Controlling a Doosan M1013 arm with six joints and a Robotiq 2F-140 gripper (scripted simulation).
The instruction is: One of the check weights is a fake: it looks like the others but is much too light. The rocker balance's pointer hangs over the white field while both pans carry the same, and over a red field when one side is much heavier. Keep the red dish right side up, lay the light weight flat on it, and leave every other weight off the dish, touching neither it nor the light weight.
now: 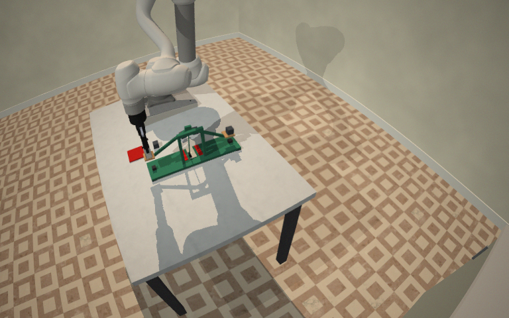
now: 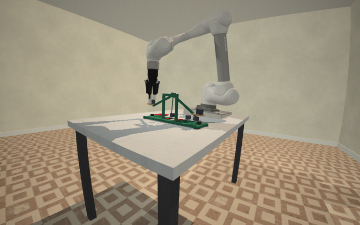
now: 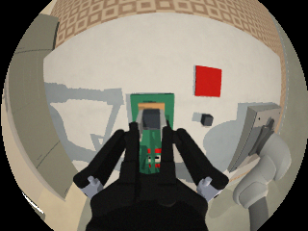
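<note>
While the white arm (image 2: pixel 185 33) rises from its base at the far side of the bench (image 2: pixel 164 148), bends at a high elbow and reaches out and down, its last link hangs plumb with the black end effector (image 2: pixel 151 101) pointing straight at one pan (image 2: pixel 150 104) of the green rocker balance (image 2: pixel 183 122). Its fingers stand narrow and are clamped on a small dark check weight (image 3: pixel 150 119), held just over that tan pan; whether weight and pan touch cannot be told. The beam is nearly level, with the opposite pan (image 1: pixel 228 134) also up off the balance's base and carrying a second weight (image 1: pixel 229 129). A third weight (image 1: pixel 156 144) sits on the bench just beside the balance, between it and the arm's base. The red dish (image 1: pixel 135 154) lies flat on the bench, close beside the pan under the fingers, with nothing on it.
</note>
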